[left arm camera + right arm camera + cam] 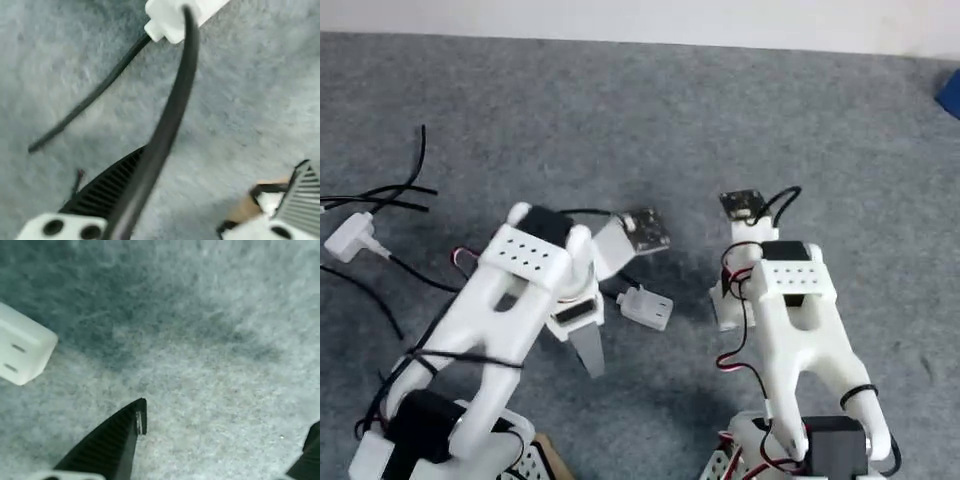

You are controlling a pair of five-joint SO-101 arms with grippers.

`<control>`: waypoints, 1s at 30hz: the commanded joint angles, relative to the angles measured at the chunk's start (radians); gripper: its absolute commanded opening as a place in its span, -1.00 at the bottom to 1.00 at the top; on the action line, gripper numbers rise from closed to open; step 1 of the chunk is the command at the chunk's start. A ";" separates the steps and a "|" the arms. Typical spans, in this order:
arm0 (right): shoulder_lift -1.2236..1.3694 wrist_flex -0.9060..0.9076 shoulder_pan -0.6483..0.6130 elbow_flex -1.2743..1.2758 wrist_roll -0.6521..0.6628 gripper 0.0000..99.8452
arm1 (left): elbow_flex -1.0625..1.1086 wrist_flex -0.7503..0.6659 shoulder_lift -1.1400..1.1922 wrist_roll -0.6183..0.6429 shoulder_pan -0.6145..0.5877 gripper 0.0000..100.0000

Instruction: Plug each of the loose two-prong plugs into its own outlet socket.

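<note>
White two-prong plug point(350, 236) lies well out to the left of my left gripper point(225, 162), the nearer one, cable end toward it. Outlet socket point(646, 307) sits between the arms. That gripper and my right gripper point(227, 417) gape empty.

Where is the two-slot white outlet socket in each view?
High view: outlet socket mid-frame on the grey carpet.
Left wrist view: white cabled piece beyond the left gripper; cannot tell if same.
Right wrist view: outlet socket apart from the right gripper, slots showing.
Shared landmark: grey carpet.
</note>
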 commanded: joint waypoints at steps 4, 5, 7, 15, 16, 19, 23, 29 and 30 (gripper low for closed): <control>-0.031 -0.016 0.010 -0.004 -0.014 -0.10 | 0.110 -0.342 0.010 -0.132 0.008 -0.16; -0.031 -0.016 0.010 -0.004 -0.014 -0.10 | 0.110 -0.390 0.012 -0.132 0.008 -0.16; -0.031 -0.016 0.010 -0.002 -0.014 -0.10 | 0.108 -0.462 0.012 -0.132 0.016 -0.16; -0.031 -0.016 0.010 -0.002 -0.014 -0.10 | 0.097 -0.624 0.176 -0.068 0.099 -0.16; -0.031 -0.016 0.010 -0.002 -0.014 -0.10 | 0.079 -0.632 0.203 -0.068 0.099 -0.16; -0.031 -0.016 0.010 -0.002 -0.014 -0.10 | -0.004 -0.632 0.288 -0.069 0.099 -0.16; -0.031 -0.016 0.008 -0.002 -0.014 -0.10 | -0.117 -0.631 0.423 -0.092 0.094 -0.16; -0.033 -0.016 0.008 -0.002 -0.014 -0.10 | -0.268 -0.601 0.593 -0.095 0.101 -0.17; -0.033 -0.018 0.008 -0.002 -0.014 -0.10 | -0.294 -0.580 0.608 -0.094 0.101 -0.19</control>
